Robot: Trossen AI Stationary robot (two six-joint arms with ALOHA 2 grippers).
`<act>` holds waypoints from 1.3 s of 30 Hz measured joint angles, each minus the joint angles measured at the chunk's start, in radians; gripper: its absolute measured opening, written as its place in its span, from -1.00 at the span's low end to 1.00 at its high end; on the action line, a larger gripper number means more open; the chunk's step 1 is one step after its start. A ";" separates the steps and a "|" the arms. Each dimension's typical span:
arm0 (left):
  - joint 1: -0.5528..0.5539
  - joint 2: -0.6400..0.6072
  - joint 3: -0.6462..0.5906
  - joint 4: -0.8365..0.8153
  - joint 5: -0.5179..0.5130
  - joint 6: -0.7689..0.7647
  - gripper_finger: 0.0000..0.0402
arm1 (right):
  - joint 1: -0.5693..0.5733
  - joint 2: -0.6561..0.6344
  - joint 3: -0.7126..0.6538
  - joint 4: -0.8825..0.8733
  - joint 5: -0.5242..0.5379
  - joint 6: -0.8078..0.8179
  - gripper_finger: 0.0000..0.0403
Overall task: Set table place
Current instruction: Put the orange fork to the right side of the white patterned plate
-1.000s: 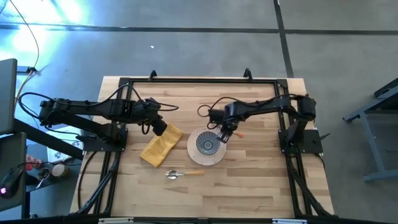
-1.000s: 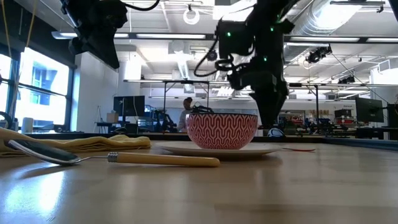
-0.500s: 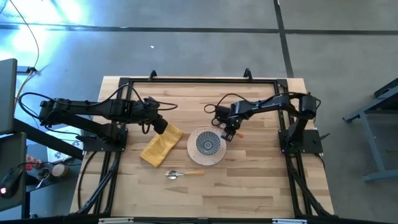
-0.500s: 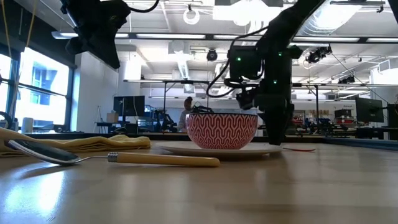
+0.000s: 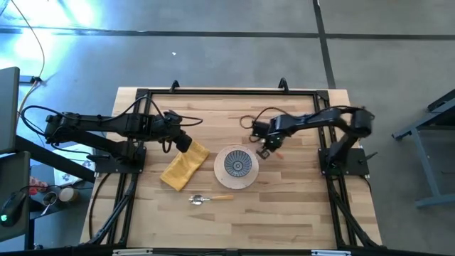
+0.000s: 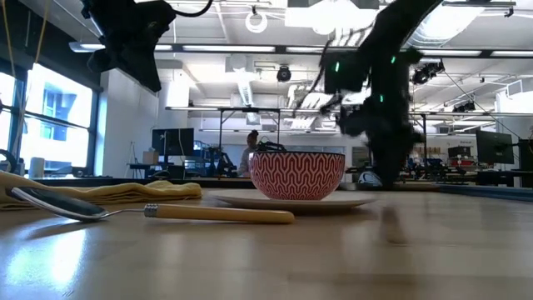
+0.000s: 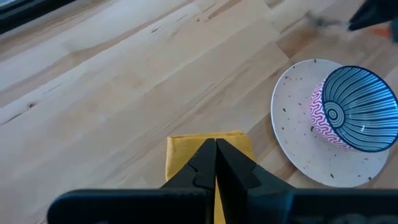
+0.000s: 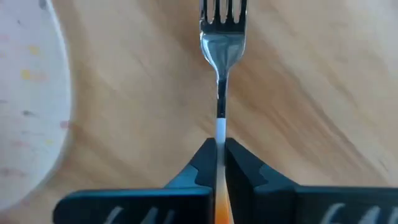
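Note:
A cream plate (image 5: pixel 222 175) lies mid-table with a bowl (image 5: pixel 238 163) on it, blue inside and red-patterned outside (image 6: pixel 297 175). Just right of the plate, my right gripper (image 5: pixel 264 150) is shut on the orange-handled fork (image 8: pixel 222 56), whose tines point away from the fingers. A folded mustard napkin (image 5: pixel 183 166) lies left of the plate. My left gripper (image 7: pixel 216 149) hovers shut over the napkin's far end, well above the table (image 6: pixel 133 50). The yellow-handled spoon (image 5: pixel 210 199) lies near the front edge. My right gripper pinches the fork between its two fingers where the white collar meets the orange handle (image 8: pixel 219 134). The fork runs straight out ahead from between the fingertips, tines (image 8: pixel 222 12) foremost, close over the wood. Whether it rests on the table or is lifted, I cannot tell.
Black rails (image 5: pixel 227 92) frame the wooden table (image 5: pixel 284 206). Bare wood lies right of the plate and along the front right. A person (image 6: pixel 250 146) stands in the room far behind the table.
My right gripper has gone from over the plate's right rim toward the table's right edge, clear of the bowl and plate. The bowl, plate, spoon and napkin have stayed where they were.

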 joint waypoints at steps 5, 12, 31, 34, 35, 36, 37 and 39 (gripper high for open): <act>0.000 0.000 0.000 0.001 -0.021 0.007 -1.00 | 0.075 -0.197 0.003 -0.125 0.063 0.346 -1.00; 0.000 0.000 0.000 0.001 -0.027 0.085 -1.00 | 0.299 -0.273 0.007 -0.144 0.215 0.842 -1.00; 0.000 0.000 0.000 -0.002 -0.004 0.178 -1.00 | 0.419 0.067 0.007 0.081 0.130 1.006 -1.00; 0.000 0.000 0.000 -0.002 0.000 0.186 -1.00 | 0.412 0.069 0.007 0.063 0.130 0.999 -1.00; 0.000 0.000 0.000 -0.003 0.000 0.186 -1.00 | 0.410 0.069 0.007 0.060 0.134 0.994 -1.00; 0.000 0.000 0.000 -0.002 0.000 0.186 -1.00 | 0.406 0.069 0.007 0.060 0.138 0.987 -1.00; 0.000 0.000 0.000 -0.003 0.000 0.186 -1.00 | 0.403 0.069 0.007 0.060 0.140 0.986 -1.00; 0.000 0.000 0.000 -0.003 0.000 0.187 -1.00 | 0.396 0.069 0.008 0.061 0.141 0.972 -1.00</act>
